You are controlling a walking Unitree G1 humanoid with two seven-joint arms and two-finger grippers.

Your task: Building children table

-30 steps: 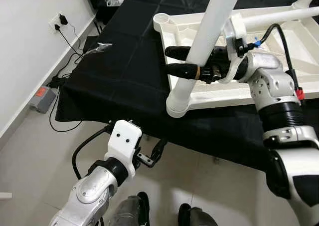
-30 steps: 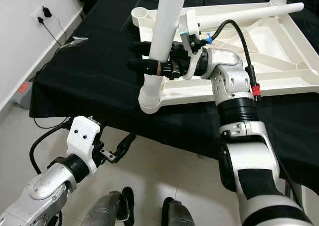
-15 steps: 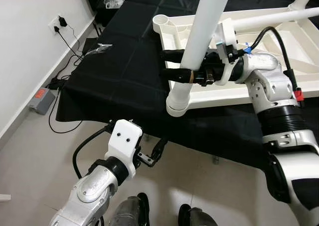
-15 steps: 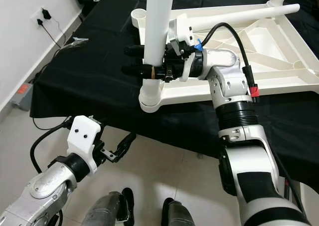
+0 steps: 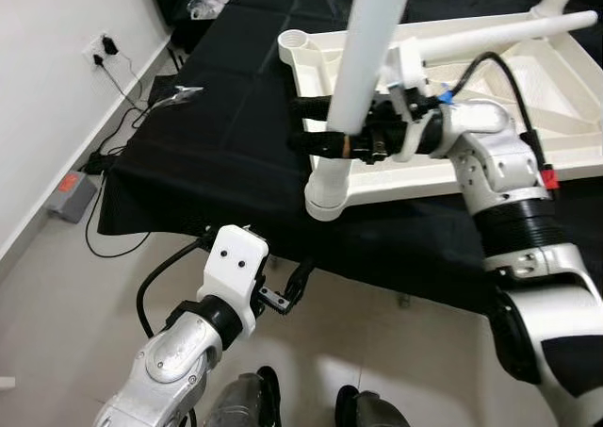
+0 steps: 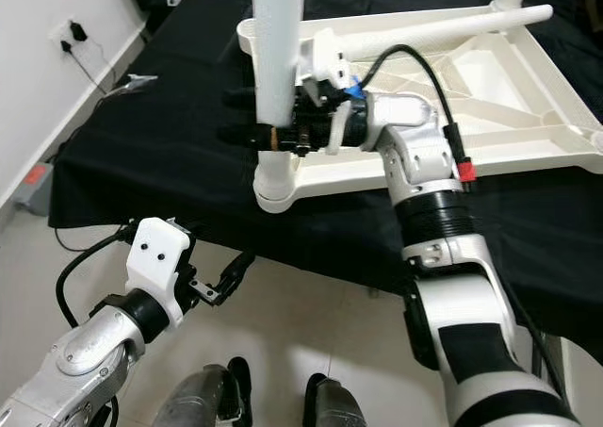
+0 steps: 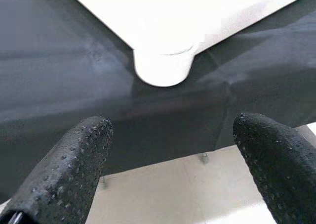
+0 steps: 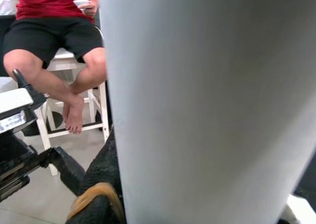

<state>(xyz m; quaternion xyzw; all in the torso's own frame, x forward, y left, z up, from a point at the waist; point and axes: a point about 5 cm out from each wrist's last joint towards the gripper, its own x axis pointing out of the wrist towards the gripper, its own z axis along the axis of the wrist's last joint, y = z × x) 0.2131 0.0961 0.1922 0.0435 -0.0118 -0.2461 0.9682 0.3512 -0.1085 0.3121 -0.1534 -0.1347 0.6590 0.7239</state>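
The white children's tabletop (image 5: 565,116) lies upside down on a black-covered surface. A white table leg (image 5: 353,88) stands in the near left corner socket (image 5: 325,193), leaning slightly to the right. My right gripper (image 5: 298,125) is shut on the leg just above the socket, one black finger on each side. The right wrist view has the leg (image 8: 212,105) close up. My left gripper (image 5: 296,286) hangs low in front of the surface's edge, open and holding nothing, and its camera looks forward and down at the tabletop's near corner.
A second white leg (image 5: 490,36) lies across the tabletop, and an open corner socket (image 5: 297,41) is at the far left. A wall outlet (image 5: 102,46) with cables, a grey box (image 5: 72,189) on the floor and a plastic bag (image 5: 179,94) sit left. A seated person (image 8: 49,31) is nearby.
The right gripper has swung the leg's top leftward, so it stands nearer to upright in the socket. The camera has shifted a little. The left arm has stayed put.
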